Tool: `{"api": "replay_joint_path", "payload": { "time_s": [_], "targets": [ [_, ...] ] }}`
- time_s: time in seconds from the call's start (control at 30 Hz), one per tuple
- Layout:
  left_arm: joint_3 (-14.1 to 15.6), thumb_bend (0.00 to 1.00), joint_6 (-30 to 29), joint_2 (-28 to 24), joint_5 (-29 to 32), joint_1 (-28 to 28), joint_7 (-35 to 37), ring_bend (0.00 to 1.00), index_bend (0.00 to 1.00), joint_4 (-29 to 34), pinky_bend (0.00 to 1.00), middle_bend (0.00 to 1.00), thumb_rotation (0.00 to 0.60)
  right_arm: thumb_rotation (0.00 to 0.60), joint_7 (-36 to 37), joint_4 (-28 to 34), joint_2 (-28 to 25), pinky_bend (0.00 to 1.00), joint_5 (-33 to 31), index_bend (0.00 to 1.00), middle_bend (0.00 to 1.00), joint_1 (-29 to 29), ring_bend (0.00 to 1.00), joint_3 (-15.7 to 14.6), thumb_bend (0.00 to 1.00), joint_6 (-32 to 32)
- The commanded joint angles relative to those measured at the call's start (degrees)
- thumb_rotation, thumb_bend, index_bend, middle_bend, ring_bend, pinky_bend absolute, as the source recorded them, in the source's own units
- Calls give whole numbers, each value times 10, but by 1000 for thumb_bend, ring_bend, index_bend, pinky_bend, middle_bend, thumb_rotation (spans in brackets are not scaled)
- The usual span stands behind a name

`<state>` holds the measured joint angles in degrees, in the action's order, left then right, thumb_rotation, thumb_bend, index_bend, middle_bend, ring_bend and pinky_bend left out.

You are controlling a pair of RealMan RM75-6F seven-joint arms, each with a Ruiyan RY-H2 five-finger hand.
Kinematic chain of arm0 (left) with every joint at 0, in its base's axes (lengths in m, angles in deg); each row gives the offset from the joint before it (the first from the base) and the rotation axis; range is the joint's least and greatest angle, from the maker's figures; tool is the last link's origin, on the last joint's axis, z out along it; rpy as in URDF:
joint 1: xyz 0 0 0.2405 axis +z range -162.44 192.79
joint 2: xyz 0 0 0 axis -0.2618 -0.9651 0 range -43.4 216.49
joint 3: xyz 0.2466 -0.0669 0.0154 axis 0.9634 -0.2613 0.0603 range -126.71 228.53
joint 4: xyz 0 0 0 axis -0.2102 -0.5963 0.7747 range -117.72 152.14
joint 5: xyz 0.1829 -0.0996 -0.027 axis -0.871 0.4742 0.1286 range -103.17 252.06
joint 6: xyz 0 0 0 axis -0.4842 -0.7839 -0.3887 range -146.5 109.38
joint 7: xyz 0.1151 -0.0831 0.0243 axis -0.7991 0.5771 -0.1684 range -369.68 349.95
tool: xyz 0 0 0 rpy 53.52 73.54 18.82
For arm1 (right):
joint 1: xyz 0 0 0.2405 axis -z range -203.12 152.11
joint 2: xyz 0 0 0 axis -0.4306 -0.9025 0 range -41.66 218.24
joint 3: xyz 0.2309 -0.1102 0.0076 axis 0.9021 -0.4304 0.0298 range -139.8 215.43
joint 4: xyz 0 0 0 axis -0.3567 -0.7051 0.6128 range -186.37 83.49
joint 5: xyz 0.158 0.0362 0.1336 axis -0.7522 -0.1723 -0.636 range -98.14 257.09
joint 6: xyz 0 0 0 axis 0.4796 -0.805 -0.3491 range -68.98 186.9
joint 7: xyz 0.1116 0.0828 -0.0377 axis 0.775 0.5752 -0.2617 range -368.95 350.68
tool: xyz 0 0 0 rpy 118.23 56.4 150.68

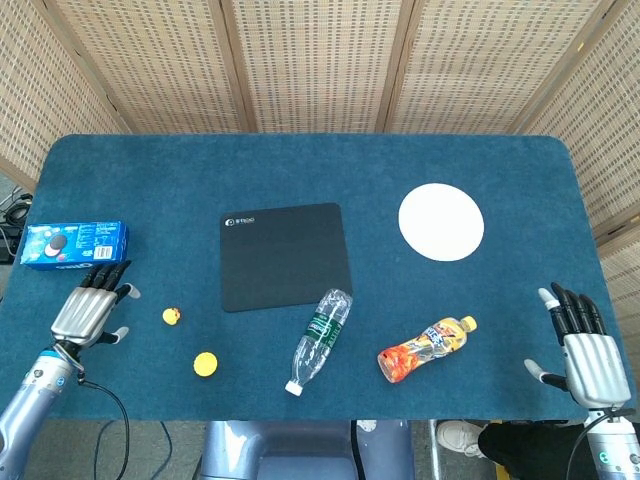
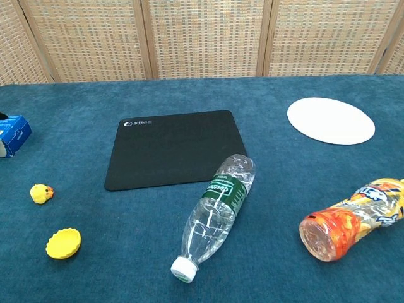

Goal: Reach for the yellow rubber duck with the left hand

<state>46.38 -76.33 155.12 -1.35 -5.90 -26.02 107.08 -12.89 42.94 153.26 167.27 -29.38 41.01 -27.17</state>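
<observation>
The small yellow rubber duck sits on the blue table, left of the black mat. My left hand hovers over the table a short way to the left of the duck, fingers spread and holding nothing, not touching it. The chest view shows only a dark fingertip of this hand, at its left edge. My right hand is held open above the table's front right edge, far from the duck.
A yellow cap lies just in front of the duck. A blue biscuit box sits behind my left hand. A black mat, a lying clear bottle, an orange bottle and a white plate lie further right.
</observation>
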Motion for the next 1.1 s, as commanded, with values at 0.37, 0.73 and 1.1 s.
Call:
{"api": "replay_joint_path", "payload": {
  "time_s": [0.37,0.73,1.1],
  "targets": [
    [10,252,37,32,25,-39,-46,0,334,-21,0,0,600,600,5,-1,-1,22,-5,25,0,-2,0,2,0,4],
    [18,261,50,75,53,-63,-89,0,344,-53,0,0,600,600,13,-4,-2,19,-9,25,0,-2,0,4,0,5],
    [18,261,53,82,67,-80,-104,0,363,-48,0,0,600,600,18,-6,-3,15,-14,24,0,-4,0,7,0,9]
  ]
}}
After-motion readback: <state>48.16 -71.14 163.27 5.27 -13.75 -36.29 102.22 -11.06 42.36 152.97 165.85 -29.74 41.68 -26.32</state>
